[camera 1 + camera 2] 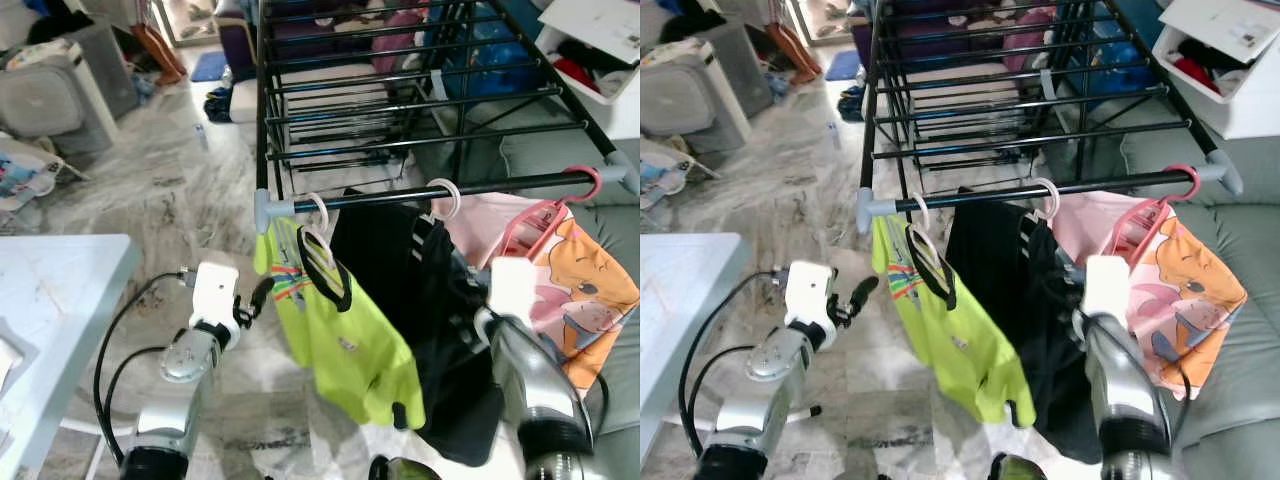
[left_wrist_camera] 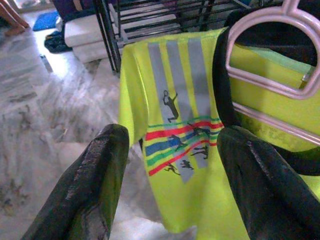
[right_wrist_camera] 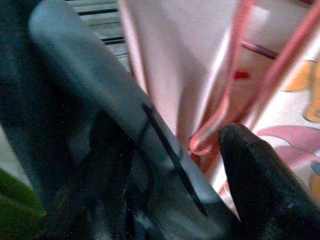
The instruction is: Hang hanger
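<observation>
Left gripper [image 2: 170, 175] hovers empty, fingers apart, beside the lime shirt [image 1: 345, 330] whose hanger [image 1: 318, 232] already hooks the rack's front rail [image 1: 450, 190], right gripper [image 3: 165, 170] unreadable, so hanging looks done, only retreat left.

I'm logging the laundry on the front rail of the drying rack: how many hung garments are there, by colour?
Neon yellow-green shirt: 1
Black garment: 1
Pink cartoon-print garment: 1
Total: 3, each on its own hanger on the rack's front rail.
</observation>
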Controlling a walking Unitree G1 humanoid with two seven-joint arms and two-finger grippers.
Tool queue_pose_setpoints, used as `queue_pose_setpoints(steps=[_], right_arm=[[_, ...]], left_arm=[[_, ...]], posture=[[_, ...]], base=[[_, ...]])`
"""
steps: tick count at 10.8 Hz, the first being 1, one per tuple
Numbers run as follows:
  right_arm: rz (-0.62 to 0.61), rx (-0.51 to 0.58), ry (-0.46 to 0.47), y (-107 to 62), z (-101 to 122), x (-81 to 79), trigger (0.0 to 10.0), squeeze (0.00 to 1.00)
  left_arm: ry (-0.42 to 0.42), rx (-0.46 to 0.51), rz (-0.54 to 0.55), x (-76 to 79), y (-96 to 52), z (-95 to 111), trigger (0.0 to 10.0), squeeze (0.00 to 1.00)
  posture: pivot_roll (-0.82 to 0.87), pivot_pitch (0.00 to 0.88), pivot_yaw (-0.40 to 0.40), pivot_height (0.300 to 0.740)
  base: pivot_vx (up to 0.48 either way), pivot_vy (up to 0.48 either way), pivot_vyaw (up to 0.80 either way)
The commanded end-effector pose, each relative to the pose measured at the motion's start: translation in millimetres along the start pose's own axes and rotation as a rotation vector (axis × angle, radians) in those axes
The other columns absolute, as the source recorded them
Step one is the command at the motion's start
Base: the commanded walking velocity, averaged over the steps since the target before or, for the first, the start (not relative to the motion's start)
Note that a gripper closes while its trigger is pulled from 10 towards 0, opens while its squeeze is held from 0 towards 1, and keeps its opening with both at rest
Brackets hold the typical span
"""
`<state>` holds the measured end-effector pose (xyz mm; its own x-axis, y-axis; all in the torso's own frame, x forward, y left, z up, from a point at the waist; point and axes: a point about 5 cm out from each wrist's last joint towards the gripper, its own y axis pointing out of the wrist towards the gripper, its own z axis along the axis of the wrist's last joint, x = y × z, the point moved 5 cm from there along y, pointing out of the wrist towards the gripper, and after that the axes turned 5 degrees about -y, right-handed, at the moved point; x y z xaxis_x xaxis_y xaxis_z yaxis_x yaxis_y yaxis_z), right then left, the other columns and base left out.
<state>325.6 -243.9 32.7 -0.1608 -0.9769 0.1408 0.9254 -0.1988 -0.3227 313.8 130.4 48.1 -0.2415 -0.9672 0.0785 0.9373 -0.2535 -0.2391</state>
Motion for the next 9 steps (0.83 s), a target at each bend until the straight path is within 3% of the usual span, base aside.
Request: queue_pose_setpoints(steps=[1, 3, 6, 9], right_arm=[[-0.035, 0.053, 0.022, -3.3, 13, 3.9, 10.0, 1.00], [-0.045, 0.170, 0.042, -24.2, 30, 1.9, 10.0, 1.00], [-0.021, 0.237, 0.003, -58.4, 36, -3.8, 10.0, 1.00], [-0.001, 0.219, 0.022, -61.2, 34, -10.3, 10.0, 1.00]], left_arm=[[0.011, 0.017, 0.015, -3.0, -2.1, 3, 10.0, 0.00], [0.004, 0.025, 0.003, 2.5, -0.8, 4, 10.0, 0.00], [0.014, 0.028, 0.001, 0.2, 2.7, 5, 10.0, 0.00], [0.012, 0.035, -0.009, 4.4, 6.2, 7, 10.0, 0.00]], posture=[[-0.05, 0.000, 0.067, 0.740], [-0.06, 0.000, 0.065, 0.740], [-0.09, 0.000, 0.067, 0.740], [-0.09, 0.000, 0.065, 0.740]], base=[[0.000, 0.000, 0.00], [0.000, 0.000, 0.00], [0.000, 0.000, 0.00], [0.000, 0.000, 0.00]])
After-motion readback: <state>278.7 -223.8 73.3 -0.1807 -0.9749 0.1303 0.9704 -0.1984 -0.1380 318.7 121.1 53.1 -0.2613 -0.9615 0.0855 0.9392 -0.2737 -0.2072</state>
